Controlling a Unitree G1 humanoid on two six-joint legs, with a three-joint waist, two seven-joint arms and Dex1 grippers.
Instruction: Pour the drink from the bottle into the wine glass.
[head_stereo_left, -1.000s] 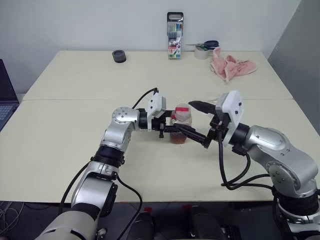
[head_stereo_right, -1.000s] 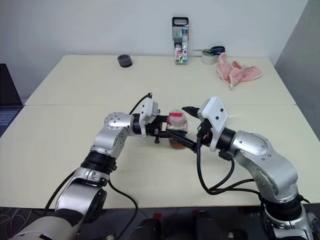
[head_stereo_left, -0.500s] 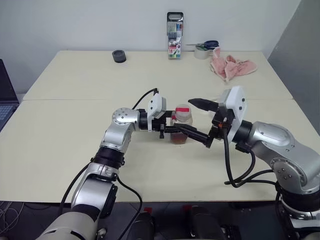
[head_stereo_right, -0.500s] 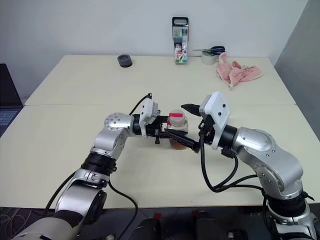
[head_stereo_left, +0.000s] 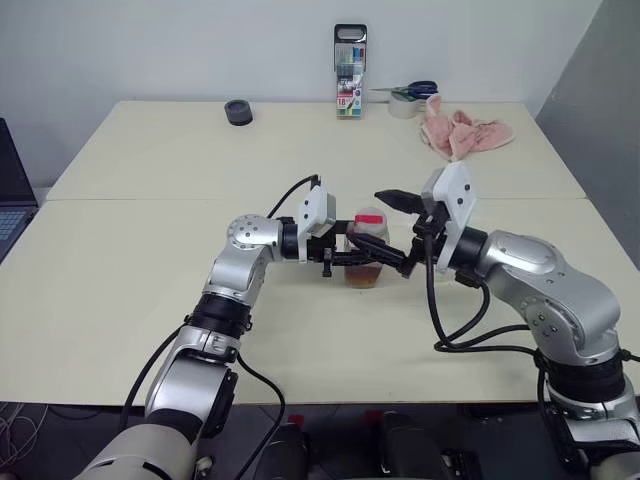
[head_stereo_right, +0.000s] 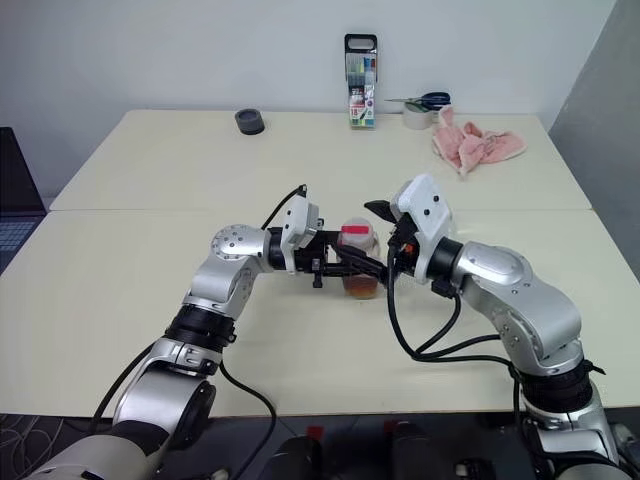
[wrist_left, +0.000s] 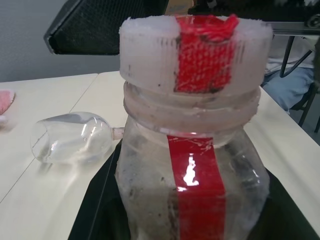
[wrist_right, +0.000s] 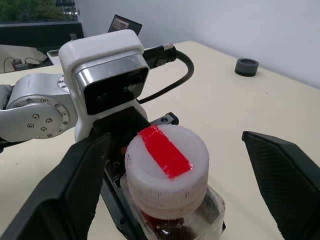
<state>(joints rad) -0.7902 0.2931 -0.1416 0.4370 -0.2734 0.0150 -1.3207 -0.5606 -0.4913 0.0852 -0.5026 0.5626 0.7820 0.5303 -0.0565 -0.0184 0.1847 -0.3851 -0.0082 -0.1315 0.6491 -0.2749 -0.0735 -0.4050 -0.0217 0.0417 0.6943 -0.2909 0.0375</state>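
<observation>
Bottle (head_stereo_left: 366, 246), right gripper (head_stereo_left: 396, 232) now closer (cap-level).

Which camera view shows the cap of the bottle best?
The right wrist view: it looks down on the whole cap, white with a red strip, between the open jaws. The left wrist view shows its side close up. In both eye views it is small, between the two grippers.

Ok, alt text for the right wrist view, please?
The right gripper is open, one black finger on each side of the bottle; its white cap carries a strip of red tape. Behind it, the left gripper is shut on the bottle, over the cream table.
</observation>
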